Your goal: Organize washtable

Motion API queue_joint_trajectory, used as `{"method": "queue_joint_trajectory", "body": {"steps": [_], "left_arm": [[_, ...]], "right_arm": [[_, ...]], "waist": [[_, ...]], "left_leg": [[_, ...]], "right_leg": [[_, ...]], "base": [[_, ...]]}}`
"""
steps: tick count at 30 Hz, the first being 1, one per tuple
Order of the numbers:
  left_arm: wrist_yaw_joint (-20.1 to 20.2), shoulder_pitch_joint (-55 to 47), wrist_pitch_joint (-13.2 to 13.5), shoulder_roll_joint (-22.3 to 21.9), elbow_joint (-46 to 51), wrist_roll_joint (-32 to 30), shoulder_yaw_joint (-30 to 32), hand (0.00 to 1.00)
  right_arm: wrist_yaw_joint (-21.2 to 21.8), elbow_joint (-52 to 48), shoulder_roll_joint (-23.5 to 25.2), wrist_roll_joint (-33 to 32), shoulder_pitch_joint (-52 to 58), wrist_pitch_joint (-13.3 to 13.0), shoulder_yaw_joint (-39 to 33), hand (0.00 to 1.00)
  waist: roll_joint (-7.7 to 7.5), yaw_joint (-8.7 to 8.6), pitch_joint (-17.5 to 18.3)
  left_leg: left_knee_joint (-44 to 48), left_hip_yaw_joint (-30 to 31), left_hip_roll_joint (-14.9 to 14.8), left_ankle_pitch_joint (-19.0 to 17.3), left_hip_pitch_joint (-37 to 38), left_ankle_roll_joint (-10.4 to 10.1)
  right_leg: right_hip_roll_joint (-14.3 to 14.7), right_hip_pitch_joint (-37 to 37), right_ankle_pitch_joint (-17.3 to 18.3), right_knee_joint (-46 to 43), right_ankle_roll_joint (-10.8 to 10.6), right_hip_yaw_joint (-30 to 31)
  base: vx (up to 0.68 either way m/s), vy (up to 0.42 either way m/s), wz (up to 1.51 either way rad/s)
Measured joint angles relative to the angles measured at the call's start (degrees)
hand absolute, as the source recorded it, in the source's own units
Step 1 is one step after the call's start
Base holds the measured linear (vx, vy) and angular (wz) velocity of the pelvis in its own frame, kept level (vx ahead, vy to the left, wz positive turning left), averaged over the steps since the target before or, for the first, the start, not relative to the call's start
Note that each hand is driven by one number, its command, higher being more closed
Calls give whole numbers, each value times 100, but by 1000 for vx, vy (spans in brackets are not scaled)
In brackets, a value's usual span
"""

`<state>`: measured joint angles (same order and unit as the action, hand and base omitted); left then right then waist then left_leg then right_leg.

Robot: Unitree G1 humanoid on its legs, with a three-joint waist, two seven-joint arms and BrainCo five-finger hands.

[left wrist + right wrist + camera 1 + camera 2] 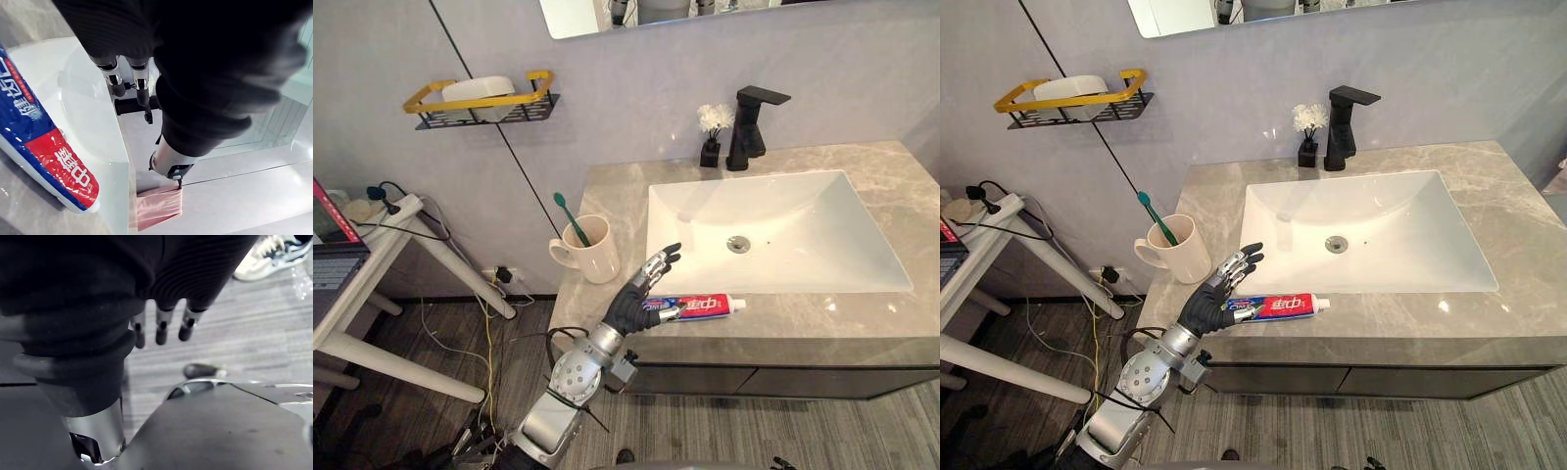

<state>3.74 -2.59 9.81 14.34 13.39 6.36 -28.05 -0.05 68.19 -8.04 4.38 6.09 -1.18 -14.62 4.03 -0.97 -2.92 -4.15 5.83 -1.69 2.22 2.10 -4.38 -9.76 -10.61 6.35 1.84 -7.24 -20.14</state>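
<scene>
A red, white and blue toothpaste tube (pixel 700 306) lies along the front strip of the marble counter (pixel 891 186), cap pointing right. My left hand (pixel 631 308) rests at the tube's left end, its fingers (pixel 658 262) straight and spread toward the sink, thumb beside the tube; it is open. In the left wrist view the tube (pixel 44 152) lies flat next to the hand, not gripped. A cream mug (pixel 592 253) holding a green toothbrush (pixel 570 217) stands just left of the hand. My right hand (pixel 164 328) hangs over the floor with relaxed fingers, holding nothing.
A white sink basin (pixel 803 211) fills the counter's middle, with a black faucet (pixel 749 127) and a small vase of white flowers (pixel 712 132) behind it. A yellow-railed wall shelf (pixel 484 103) holds a white dish. A side table (pixel 372 255) stands at the left. A person's shoe (pixel 271 254) is on the floor.
</scene>
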Motion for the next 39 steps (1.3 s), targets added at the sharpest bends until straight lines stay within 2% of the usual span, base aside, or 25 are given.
{"method": "queue_joint_trajectory", "body": {"steps": [8,12,17,24,30,39], "left_arm": [[360,-140,-65,220,-29,-857,-114,0],[380,-142,-68,279,-160,-1273,-114,0],[365,-138,-45,284,-201,-1497,-55,0],[34,-134,-59,144,-497,-2062,435,0],[-278,-306,-65,65,-522,-2118,697,0],[-381,-382,-64,-10,-517,-2489,803,0]], "right_arm": [[35,-58,-37,14,-5,-14,130,0],[40,-139,-42,13,-9,-25,254,0],[156,-201,-49,-30,-4,-73,364,0],[180,-254,-52,-154,2,-106,524,0],[266,-287,21,-161,9,-110,566,0],[265,-436,29,-159,59,-108,692,0]], "waist": [[27,-39,-15],[21,-121,-19],[-9,-134,-38],[-50,-146,-65],[-157,-125,-85],[-188,-119,-71]], "left_leg": [[0,-73,-30,-12,-52,0],[-1,-120,-34,-12,-78,0],[-1,-149,-41,-12,-126,0],[-46,-313,-100,-12,-119,0],[-64,-338,-121,-11,-97,-1],[-108,-476,-129,-11,-32,-1]], "right_leg": [[18,98,-26,-6,27,77],[18,157,-39,-5,32,129],[24,214,-66,11,39,162],[68,309,-144,50,79,308],[88,305,-155,54,88,324],[93,290,-244,163,95,446]], "base": [[-4,-4,-4],[-5,-7,-6],[-1,-5,-3],[-16,-10,-13],[-6,-5,-2],[-8,-7,-8]]}}
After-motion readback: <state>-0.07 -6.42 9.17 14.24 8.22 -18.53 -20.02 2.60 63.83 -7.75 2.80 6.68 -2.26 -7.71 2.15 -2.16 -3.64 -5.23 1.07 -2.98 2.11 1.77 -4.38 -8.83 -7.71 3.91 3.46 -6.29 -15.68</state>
